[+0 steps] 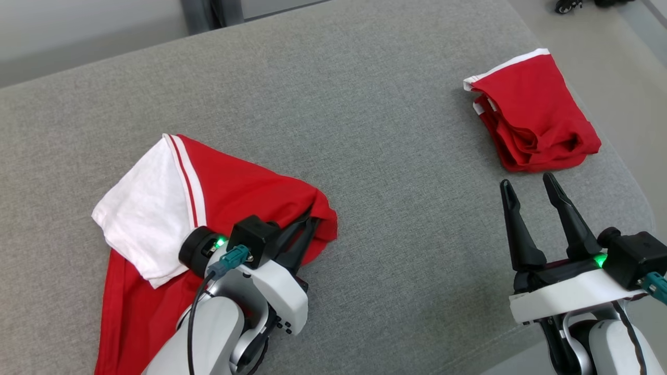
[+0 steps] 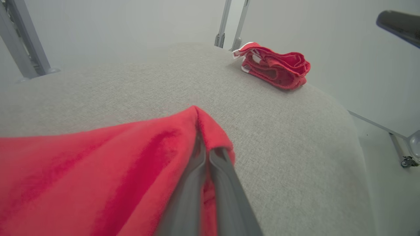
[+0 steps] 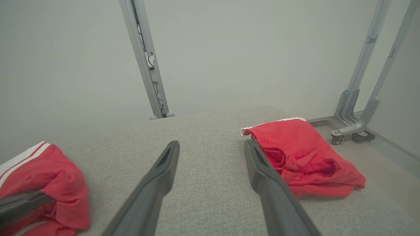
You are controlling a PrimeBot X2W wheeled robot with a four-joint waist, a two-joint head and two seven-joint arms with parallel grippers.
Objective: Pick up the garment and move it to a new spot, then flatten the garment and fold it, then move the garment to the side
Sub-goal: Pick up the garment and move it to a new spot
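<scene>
1. The garment (image 1: 245,192), a red shirt with a white sleeve (image 1: 146,208) edged in red stripes, is seen lying crumpled on the left part of the grey upholstered surface (image 1: 365,104). Its lower part trails toward the near edge.
2. A fold of red cloth at the garment's right edge is pinched by the left gripper (image 1: 308,221), whose two dark fingers are pressed together on it.
3. In the left wrist view the cloth is draped over and around those fingers and is drawn into a peak at their tips.
4. The white sleeve is laid over the red body of the garment, just beside the left wrist.
5. The right gripper (image 1: 527,183) is held over bare surface at the right, with its jaws spread wide and nothing between them.
6. A second garment (image 1: 536,120), red with white trim and folded into a loose bundle, is placed near the far right corner of the surface, well apart from the first.
7. This bundle is found just beyond the right gripper's fingertips and is not touched by them.
8. Beyond the surface, a pale floor (image 3: 387,164) and grey metal frame legs on casters (image 3: 351,131) are visible in the right wrist view.
</scene>
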